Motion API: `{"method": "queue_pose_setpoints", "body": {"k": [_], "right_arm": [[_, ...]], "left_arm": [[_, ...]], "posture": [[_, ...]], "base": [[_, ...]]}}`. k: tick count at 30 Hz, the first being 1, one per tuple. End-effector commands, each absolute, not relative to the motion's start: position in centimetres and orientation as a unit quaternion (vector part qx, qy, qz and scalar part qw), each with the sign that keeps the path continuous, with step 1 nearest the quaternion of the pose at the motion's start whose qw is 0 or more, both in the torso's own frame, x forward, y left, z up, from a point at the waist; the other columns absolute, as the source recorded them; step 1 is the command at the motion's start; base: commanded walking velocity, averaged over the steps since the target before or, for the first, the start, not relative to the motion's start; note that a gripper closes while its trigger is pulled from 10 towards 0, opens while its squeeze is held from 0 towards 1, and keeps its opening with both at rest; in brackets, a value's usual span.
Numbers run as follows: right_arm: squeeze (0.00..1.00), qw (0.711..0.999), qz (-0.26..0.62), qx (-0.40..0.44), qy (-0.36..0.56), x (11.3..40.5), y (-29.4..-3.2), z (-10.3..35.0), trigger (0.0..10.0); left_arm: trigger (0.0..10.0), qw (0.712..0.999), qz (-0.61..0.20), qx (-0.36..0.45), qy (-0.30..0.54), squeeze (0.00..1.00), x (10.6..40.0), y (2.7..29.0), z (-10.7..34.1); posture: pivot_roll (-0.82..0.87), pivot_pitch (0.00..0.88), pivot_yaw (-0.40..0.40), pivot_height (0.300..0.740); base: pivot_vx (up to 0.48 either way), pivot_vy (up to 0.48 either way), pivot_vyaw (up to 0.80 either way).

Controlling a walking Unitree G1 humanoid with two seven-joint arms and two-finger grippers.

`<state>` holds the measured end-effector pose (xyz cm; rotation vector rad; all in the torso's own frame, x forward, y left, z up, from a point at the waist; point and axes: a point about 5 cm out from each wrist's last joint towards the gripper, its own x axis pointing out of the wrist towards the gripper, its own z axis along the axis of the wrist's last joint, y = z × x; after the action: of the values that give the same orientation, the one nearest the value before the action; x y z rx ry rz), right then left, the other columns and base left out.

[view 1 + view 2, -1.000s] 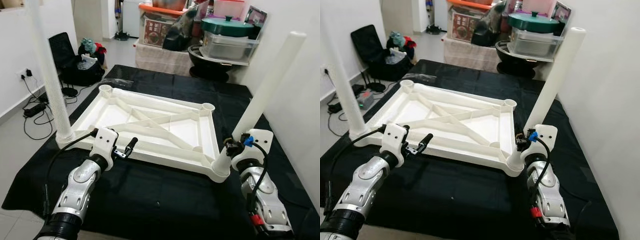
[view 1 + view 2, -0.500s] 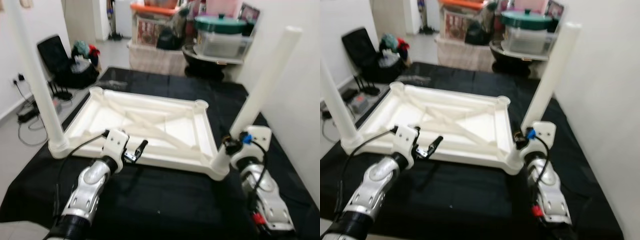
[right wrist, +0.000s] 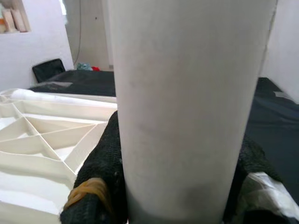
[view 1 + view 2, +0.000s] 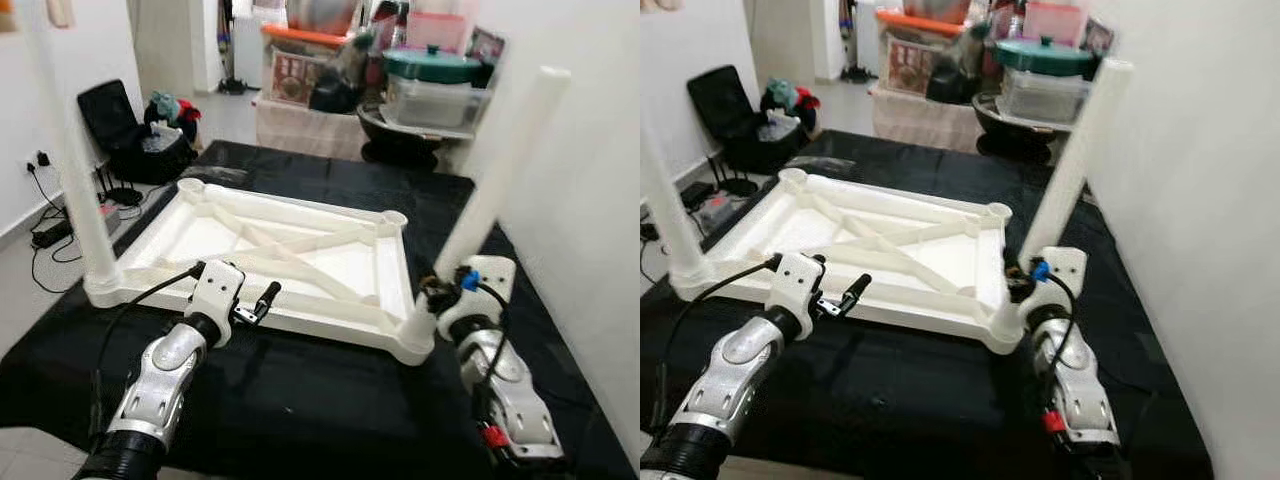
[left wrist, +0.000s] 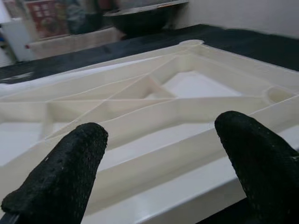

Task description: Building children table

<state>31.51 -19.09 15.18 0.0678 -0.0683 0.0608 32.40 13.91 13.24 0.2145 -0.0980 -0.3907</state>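
Observation:
A white children's table top [image 4: 300,250] lies upside down on a black cloth, its ribbed underside up. One white leg [image 4: 75,190] stands in the near left corner. Another white leg [image 4: 495,180] stands in the near right corner, and my right gripper [image 4: 432,292] is shut on its base; in the right wrist view the leg [image 3: 187,107] sits between the black fingers [image 3: 100,163]. My left gripper [image 4: 262,298] hovers open just in front of the table's near rim [image 5: 196,163], with nothing between its fingers [image 5: 60,172].
The black cloth [image 4: 300,400] covers the work table around the table top. Behind it stand boxes, a black bowl and a green-lidded container [image 4: 435,65]. A black bag with clothes [image 4: 130,115] and cables sit at the left wall. A white wall runs close along the right.
The whole scene has shifted as the camera moved. My left gripper stays open near the front rim, and my right gripper keeps its hold on the right leg.

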Motion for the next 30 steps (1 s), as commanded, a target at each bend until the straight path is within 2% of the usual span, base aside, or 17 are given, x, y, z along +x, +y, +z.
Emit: {"method": "queue_pose_setpoints", "body": {"k": [1,10,30], "right_arm": [[0.0,0.998,-0.014,0.041,0.045,30.57,-21.07,11.88,10.0],[0.0,0.998,-0.025,0.028,0.043,30.54,-21.64,12.0,10.0],[0.0,0.999,-0.017,0.02,0.046,30.64,-21.48,12.0,10.0]], "left_arm": [[10.0,0.974,-0.189,0.113,-0.047,0.0,32.37,14.39,13.3],[10.0,0.978,-0.175,0.1,-0.046,0.0,32.36,14.84,13.26],[10.0,0.981,-0.171,0.079,-0.044,0.0,32.06,15.25,13.24]], "posture": [[0.03,0.0,-0.101,0.74],[0.03,0.0,-0.105,0.74],[0.04,0.0,-0.113,0.74]], "base": [[0.0,-0.277,-0.8],[0.0,-0.031,-0.8],[0.0,0.0,0.0]]}}
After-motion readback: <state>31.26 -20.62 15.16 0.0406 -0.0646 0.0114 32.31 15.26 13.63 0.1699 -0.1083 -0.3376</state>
